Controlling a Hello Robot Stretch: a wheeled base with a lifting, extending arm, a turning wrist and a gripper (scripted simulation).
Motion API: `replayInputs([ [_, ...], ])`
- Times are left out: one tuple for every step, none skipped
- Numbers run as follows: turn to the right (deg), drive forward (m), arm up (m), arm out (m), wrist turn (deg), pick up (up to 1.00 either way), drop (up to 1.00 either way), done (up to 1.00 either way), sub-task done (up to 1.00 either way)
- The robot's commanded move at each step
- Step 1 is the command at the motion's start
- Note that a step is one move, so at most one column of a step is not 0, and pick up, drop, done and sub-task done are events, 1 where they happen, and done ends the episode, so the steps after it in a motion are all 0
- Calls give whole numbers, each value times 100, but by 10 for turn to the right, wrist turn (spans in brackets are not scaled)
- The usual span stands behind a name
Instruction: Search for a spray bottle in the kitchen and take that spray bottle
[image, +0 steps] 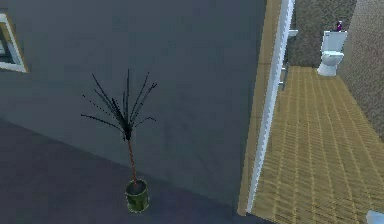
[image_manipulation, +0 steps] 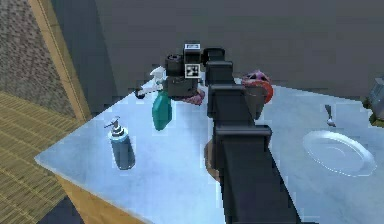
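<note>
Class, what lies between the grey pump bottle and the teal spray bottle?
Nothing: in the arm side view, bare tabletop alone separates the pump bottle from the spray bottle.

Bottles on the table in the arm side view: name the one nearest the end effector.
The teal bottle with the white trigger head, right by the end effector. The grey bottle with the pump top stands apart, lower left on the table.
</note>
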Motion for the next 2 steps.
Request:
replayInputs([
  [0,0,0,0,0,100,0,0,0],
  [0,0,0,0,0,0,0,100,0],
])
